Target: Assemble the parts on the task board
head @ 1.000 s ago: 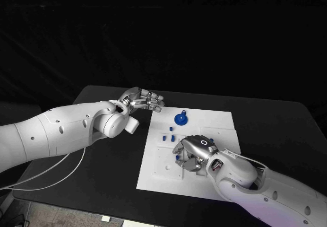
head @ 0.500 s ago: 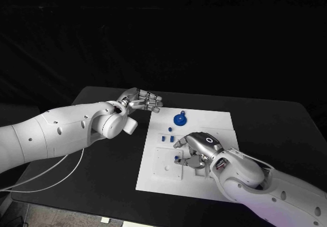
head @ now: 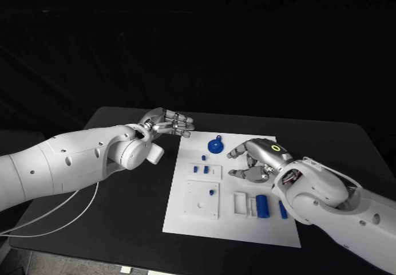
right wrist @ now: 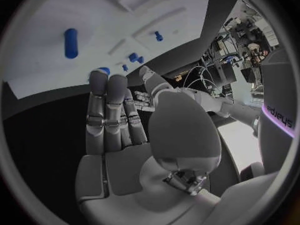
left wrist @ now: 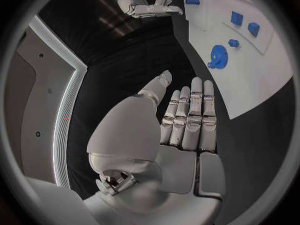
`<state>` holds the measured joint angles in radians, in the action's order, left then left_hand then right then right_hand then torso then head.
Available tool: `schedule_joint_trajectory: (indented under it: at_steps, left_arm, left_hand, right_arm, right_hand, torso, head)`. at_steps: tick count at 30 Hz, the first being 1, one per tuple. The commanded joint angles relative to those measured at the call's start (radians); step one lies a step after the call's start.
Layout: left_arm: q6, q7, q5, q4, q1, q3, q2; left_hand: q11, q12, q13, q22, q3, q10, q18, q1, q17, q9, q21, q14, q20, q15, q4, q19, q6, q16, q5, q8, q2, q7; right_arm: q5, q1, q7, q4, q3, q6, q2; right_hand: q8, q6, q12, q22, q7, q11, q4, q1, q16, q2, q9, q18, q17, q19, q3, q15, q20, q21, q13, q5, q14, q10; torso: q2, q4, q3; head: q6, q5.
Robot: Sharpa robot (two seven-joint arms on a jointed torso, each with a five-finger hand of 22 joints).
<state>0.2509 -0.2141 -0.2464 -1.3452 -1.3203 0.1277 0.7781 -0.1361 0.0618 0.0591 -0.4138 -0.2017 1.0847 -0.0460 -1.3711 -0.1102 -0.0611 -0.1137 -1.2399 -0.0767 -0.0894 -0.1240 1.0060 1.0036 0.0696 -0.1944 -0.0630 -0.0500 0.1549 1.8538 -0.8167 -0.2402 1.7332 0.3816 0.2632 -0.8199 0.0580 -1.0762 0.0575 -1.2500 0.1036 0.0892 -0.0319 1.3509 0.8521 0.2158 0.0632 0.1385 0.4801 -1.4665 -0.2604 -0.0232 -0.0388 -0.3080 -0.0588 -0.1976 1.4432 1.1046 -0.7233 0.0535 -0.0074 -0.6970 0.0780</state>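
Both empty: left hand [head: 169, 122] hovers off the task board [head: 248, 229], right hand [head: 257, 160] spread above it.

The head camera looks down on the tabletop [head: 123, 217] from above; each wrist camera sits close behind its own robot hand. All share the task board [head: 239, 226].

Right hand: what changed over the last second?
The right hand lifted off the near part of the task board and moved toward its far side, empty, uncovering a blue cylinder. The left hand, blue gear and small pegs stayed put.
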Motion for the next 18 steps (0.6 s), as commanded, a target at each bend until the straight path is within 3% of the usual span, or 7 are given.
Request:
schedule_joint_trajectory:
  at_steps: [1, 4, 5, 7, 9, 13, 18]
  left_arm:
    - [-0.012, -0.009, 0.005, -0.001, -0.001, -0.001, -0.001]
    - [-0.012, -0.009, 0.005, 0.000, -0.001, -0.001, -0.001]
    - [-0.012, -0.009, 0.005, 0.000, -0.001, -0.001, -0.001]
    - [-0.012, -0.008, 0.005, 0.000, -0.001, -0.001, -0.001]
    - [-0.012, -0.008, 0.005, 0.000, -0.001, -0.001, -0.001]
    - [-0.013, -0.008, 0.005, 0.001, -0.001, -0.001, -0.002]
    - [-0.013, -0.007, 0.005, 0.001, -0.001, -0.001, -0.003]
  left_hand:
    - [-0.001, -0.003, 0.000, 0.001, -0.002, -0.006, -0.002, -0.002, -0.001, -0.002, -0.004, 0.000, 0.003, -0.002, 0.005, -0.001, -0.005, -0.003, 0.003, -0.002, 0.008, 0.001]
    - [-0.001, -0.003, 0.000, 0.001, -0.002, -0.006, -0.002, -0.002, -0.001, -0.002, -0.004, 0.000, 0.003, -0.002, 0.005, -0.001, -0.005, -0.003, 0.003, -0.002, 0.008, 0.001]
    - [-0.001, -0.003, 0.000, 0.001, -0.002, -0.006, -0.002, -0.002, -0.001, -0.002, -0.004, 0.000, 0.003, -0.002, 0.005, -0.001, -0.005, -0.003, 0.003, -0.002, 0.008, 0.001]
    - [-0.001, -0.003, 0.000, 0.001, -0.002, -0.006, -0.002, -0.002, -0.001, -0.002, -0.004, 0.000, 0.003, -0.002, 0.005, -0.001, -0.005, -0.003, 0.003, -0.002, 0.008, 0.001]
    - [-0.001, -0.003, 0.000, 0.001, -0.002, -0.005, -0.002, 0.001, -0.001, -0.001, -0.006, -0.001, 0.004, -0.002, 0.006, 0.000, -0.004, -0.003, 0.003, -0.002, 0.008, 0.001]
    - [-0.001, -0.003, 0.000, 0.001, -0.002, -0.005, -0.002, 0.001, -0.001, -0.001, -0.006, -0.001, 0.004, -0.002, 0.006, 0.000, -0.004, -0.003, 0.003, -0.002, 0.008, 0.001]
    - [-0.001, -0.003, 0.000, 0.001, -0.002, -0.005, -0.002, 0.001, -0.001, -0.001, -0.006, -0.001, 0.004, -0.002, 0.006, 0.000, -0.004, -0.003, 0.003, -0.002, 0.008, 0.001]
  right_arm:
    - [-0.020, -0.007, -0.009, -0.020, 0.007, -0.078, -0.013]
    - [-0.027, -0.013, -0.020, -0.041, 0.014, -0.119, -0.022]
    - [-0.028, -0.014, -0.023, -0.049, 0.015, -0.135, -0.022]
    - [-0.029, -0.015, -0.027, -0.064, 0.016, -0.167, -0.021]
    - [-0.030, -0.016, -0.029, -0.077, 0.017, -0.197, -0.017]
    - [-0.027, -0.016, -0.036, -0.089, 0.017, -0.228, -0.010]
    - [-0.018, -0.014, -0.042, -0.105, 0.016, -0.255, -0.004]
  right_hand:
    - [0.004, -0.007, 0.002, 0.002, -0.001, 0.000, -0.001, -0.005, 0.004, -0.006, -0.001, 0.010, 0.001, -0.040, -0.009, 0.000, -0.003, 0.000, 0.000, 0.001, -0.002, 0.008]
    - [0.004, 0.000, 0.002, 0.008, -0.003, 0.003, 0.002, -0.011, 0.002, -0.003, -0.001, 0.011, 0.000, -0.037, -0.004, 0.003, -0.001, 0.013, 0.000, 0.023, -0.002, -0.007]
    - [0.003, 0.018, 0.002, 0.017, -0.012, 0.007, 0.015, -0.023, -0.002, 0.003, -0.001, 0.013, -0.002, -0.034, 0.012, 0.006, 0.002, 0.039, 0.000, 0.084, -0.004, -0.031]
    - [0.002, 0.029, 0.001, 0.044, -0.017, 0.011, 0.086, 0.002, -0.006, 0.014, -0.002, 0.021, -0.006, -0.038, 0.054, 0.009, 0.006, 0.075, 0.000, 0.135, -0.001, -0.043]
    - [0.004, 0.035, 0.002, 0.066, -0.018, 0.014, 0.133, 0.026, -0.006, 0.021, -0.001, 0.023, -0.006, -0.039, 0.082, 0.011, 0.008, 0.086, 0.000, 0.141, -0.002, -0.053]
    - [0.004, 0.041, 0.003, 0.077, -0.022, 0.014, 0.137, 0.029, -0.006, 0.024, -0.001, 0.023, -0.006, -0.038, 0.083, 0.012, 0.008, 0.087, 0.000, 0.142, -0.002, -0.057]
    - [0.005, 0.044, 0.002, 0.083, -0.023, 0.014, 0.141, 0.027, -0.008, 0.027, 0.000, 0.022, -0.006, -0.037, 0.086, 0.011, 0.007, 0.094, 0.000, 0.148, -0.004, -0.058]
  torso:
    - [0.001, -0.0012, -0.0007]
    - [0.000, -0.0005, -0.0011]
    - [0.000, -0.0004, -0.0008]
    - [0.000, 0.0000, -0.0012]
    - [0.000, 0.0004, -0.0016]
    - [-0.001, 0.0012, 0.0004]
    - [-0.001, 0.0018, -0.0011]
  head:
    - [0.000, -0.002]
    - [0.001, -0.002]
    - [0.001, -0.005]
    - [0.005, -0.011]
    - [0.005, -0.012]
    - [0.004, -0.011]
    - [0.006, -0.015]
